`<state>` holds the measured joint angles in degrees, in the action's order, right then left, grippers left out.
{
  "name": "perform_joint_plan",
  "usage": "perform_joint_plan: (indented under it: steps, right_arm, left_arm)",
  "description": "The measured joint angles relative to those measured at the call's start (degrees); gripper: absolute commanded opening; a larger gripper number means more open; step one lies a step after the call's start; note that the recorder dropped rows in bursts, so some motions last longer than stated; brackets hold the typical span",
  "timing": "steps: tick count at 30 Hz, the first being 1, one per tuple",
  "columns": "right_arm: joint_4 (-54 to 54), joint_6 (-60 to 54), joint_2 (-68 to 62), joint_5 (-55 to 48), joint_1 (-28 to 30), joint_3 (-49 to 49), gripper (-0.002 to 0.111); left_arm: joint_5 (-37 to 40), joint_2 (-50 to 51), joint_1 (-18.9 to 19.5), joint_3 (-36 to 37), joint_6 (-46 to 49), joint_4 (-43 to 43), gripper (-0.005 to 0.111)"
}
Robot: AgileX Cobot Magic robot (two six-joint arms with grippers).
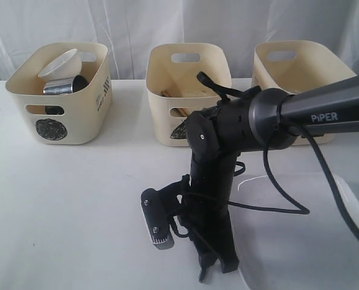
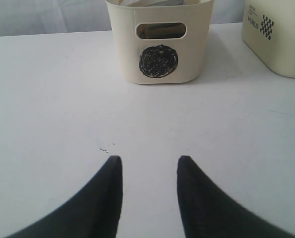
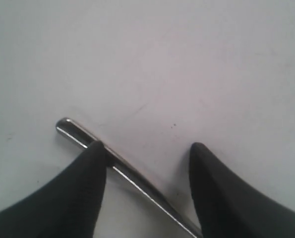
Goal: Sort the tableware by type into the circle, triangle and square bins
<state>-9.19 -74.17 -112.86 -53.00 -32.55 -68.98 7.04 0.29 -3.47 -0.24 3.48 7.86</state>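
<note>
Right wrist view: steel utensil handle (image 3: 75, 133) slanting across under the right gripper (image 3: 147, 145) (spread wide, gripping nothing yet).

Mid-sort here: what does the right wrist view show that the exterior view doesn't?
Only the right wrist view: most of a shiny steel utensil handle lying on the white table, partly covered by one finger of the open right gripper.
Only the exterior view: the circle bin holding a white bowl and a steel mug, the middle bin, the right bin, and a white plate beside the arm.
Both: the table and the right gripper; in the exterior view the arm hides all but the handle's end.
</note>
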Motion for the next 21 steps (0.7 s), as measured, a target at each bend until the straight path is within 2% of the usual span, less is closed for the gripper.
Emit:
perform_joint_plan:
  steps: [5,13,21]
  right_arm:
    - [-0.11,0.13,0.00,0.13,0.00,0.00,0.050]
    - [1.36,7.66,1.57,0.47,-0.02,0.00,0.050]
    - [4.17,9.71,3.58,-3.15,-0.02,0.00,0.050]
  left_arm:
    - [0.00,0.00,0.00,0.00,0.00,0.00,0.042]
    - [0.00,0.00,0.00,0.00,0.00,0.00,0.042]
    - [0.00,0.00,0.00,0.00,0.00,0.00,0.042]
